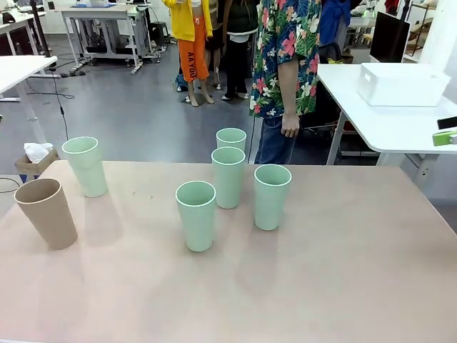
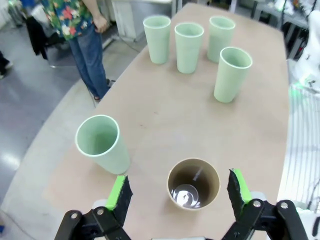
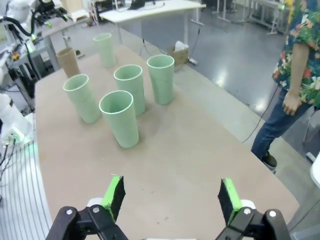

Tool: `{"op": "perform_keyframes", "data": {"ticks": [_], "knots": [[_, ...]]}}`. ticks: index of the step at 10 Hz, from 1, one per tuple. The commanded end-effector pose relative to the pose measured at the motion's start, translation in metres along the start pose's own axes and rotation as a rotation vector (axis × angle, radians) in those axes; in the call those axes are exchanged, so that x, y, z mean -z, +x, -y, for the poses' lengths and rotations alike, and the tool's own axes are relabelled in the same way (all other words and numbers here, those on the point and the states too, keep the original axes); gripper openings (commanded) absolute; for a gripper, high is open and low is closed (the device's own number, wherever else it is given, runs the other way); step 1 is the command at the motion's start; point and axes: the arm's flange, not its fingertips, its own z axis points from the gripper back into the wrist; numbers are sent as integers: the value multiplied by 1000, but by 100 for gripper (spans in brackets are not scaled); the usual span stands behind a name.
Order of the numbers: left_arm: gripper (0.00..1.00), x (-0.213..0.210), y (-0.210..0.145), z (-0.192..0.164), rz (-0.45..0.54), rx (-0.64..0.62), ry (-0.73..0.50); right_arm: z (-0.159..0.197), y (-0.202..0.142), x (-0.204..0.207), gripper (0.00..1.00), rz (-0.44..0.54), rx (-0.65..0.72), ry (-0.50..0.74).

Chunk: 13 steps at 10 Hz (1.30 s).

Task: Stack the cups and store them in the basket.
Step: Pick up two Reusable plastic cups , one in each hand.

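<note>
Nothing's stacked yet: six cups (image 1: 196, 214) stand separate on the table (image 1: 343, 286) (basket (image 1: 403, 84) sits apart, far right); left gripper (image 2: 178, 186) and right gripper (image 3: 171, 192) both released.

Mint cups (image 1: 196, 214), tan cup (image 1: 46, 212) (leftmost) upright, unstacked; basket (image 1: 403, 84) far right
</note>
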Motion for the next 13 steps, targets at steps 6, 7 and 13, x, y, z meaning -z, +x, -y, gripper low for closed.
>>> {"op": "perform_keyframes", "data": {"ticks": [6, 7, 13], "knots": [[100, -5, -8, 9, 82, 34, 18, -5, -11, -6, 100, 60, -20, 11], [100, -7, -9, 8, 72, 21, 43, -4, -10, -4, 100, 41, -5, 5], [100, -8, -5, 6, 52, 9, 23, -5, -10, -6, 100, 43, -2, 14]]}}
